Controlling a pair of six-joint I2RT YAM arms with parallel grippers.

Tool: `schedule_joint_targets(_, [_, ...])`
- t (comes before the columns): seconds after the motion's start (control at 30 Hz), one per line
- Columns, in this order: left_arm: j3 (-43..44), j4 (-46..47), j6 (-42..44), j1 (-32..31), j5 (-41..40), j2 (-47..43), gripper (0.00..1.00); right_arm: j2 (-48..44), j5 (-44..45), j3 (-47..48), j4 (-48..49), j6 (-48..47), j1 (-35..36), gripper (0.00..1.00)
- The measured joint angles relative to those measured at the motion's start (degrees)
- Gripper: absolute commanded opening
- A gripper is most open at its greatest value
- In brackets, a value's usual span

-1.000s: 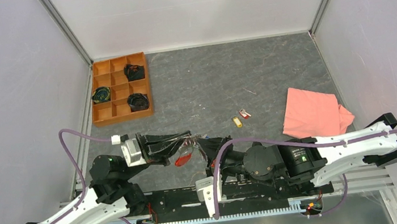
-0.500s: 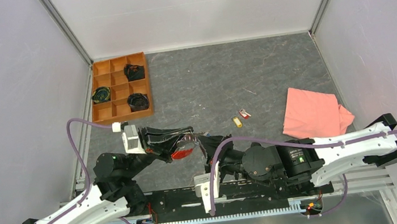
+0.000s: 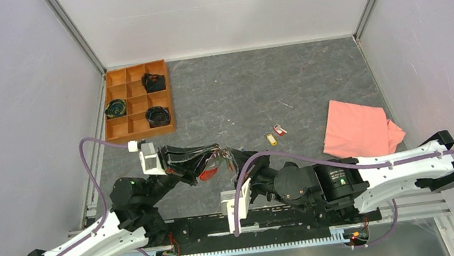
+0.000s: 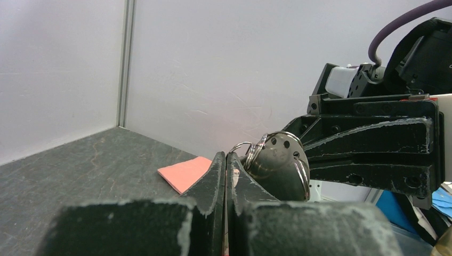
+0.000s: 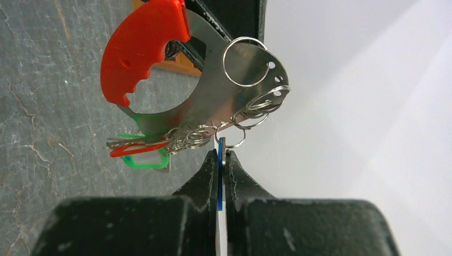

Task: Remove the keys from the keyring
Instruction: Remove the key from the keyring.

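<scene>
No legible text, brand, number or sign in any view. Small pale label (image 3: pixel 342 181) on black motor housing of right arm, print too small to read.

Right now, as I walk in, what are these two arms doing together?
The left end effector is shut on the keyring, a metal plate with a red grip, and holds it above the table. The right end effector is shut on a blue key that hangs from the plate by a small ring. Green and red keys hang there too. A yellow key and a red key lie loose near the pink cloth.
</scene>
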Motion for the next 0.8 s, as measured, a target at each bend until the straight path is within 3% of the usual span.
schedule_joint_targets(0.5, [-4.07,7.32,-2.54,0.02,-0.13,-1.14,0.03,-0.33,-0.52,-0.02,0.81,0.92,-0.48,0.0])
schedule_joint_targets(0.67, [-5.46,9.66,-3.65,0.02,-0.79,-1.73,0.31,-0.35,-1.4,0.81,0.33,0.81,-0.48,0.0])
schedule_joint_targets(0.8, [-6.19,11.3,-3.98,0.42,-4.59,-3.39,0.46,-0.26,-1.27,2.14,-0.79,-0.22,-0.2,0.0])
